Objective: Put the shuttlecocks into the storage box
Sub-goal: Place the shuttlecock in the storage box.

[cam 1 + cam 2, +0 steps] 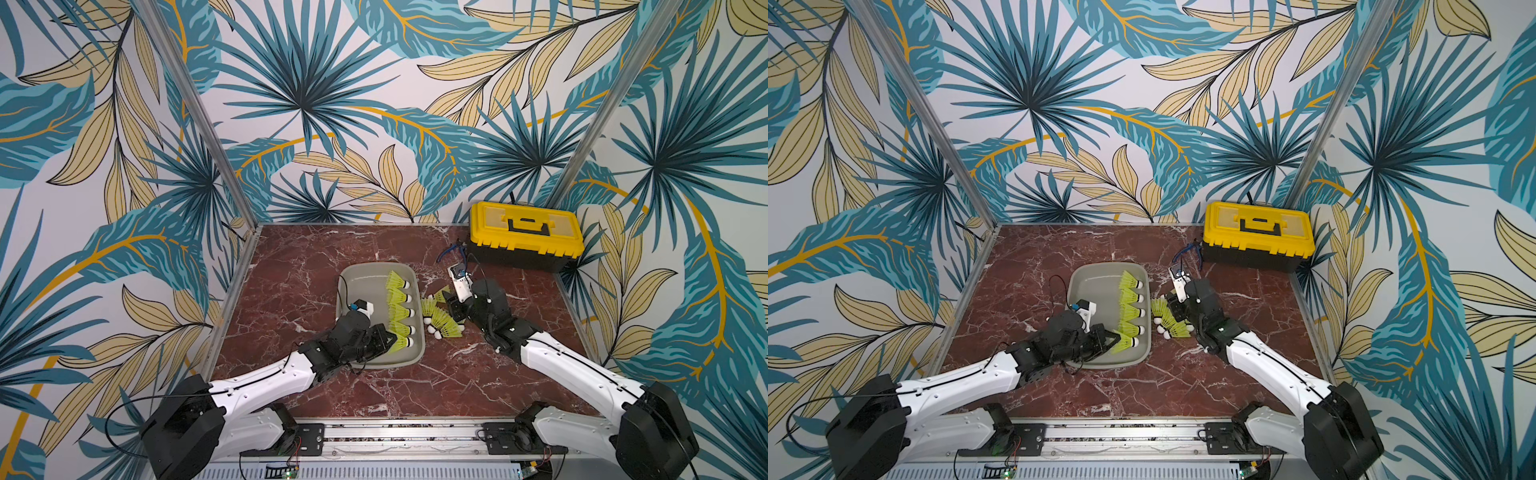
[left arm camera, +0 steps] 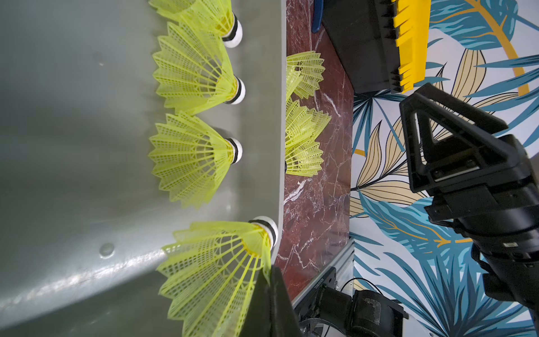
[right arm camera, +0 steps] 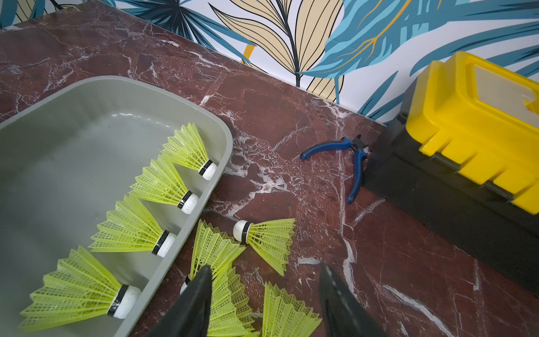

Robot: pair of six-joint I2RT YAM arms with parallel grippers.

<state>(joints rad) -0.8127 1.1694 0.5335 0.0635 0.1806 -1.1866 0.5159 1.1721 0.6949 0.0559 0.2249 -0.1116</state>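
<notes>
Neon shuttlecock [image 2: 215, 271] | skirt pinched by left tool [image 1: 392, 337] | inside storage box [image 1: 361, 286]

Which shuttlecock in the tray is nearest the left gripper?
The shuttlecock at the row's near end, skirt against the left gripper; the other four lie farther off.

Storage box [image 1: 365, 278]: shallow grey-beige tray, rounded corners, low rim, no lid. Shuttlecocks [image 1: 401, 312]: neon yellow-green mesh skirts, white tips w/ dark band. Five lie inside box on their sides in a row, tips against one long wall. End shuttlecock [image 1: 401, 343] is tilted, tip near rim. Heap [image 1: 442, 322] of the others overlaps just outside that same wall; exact no. unclear.
</notes>
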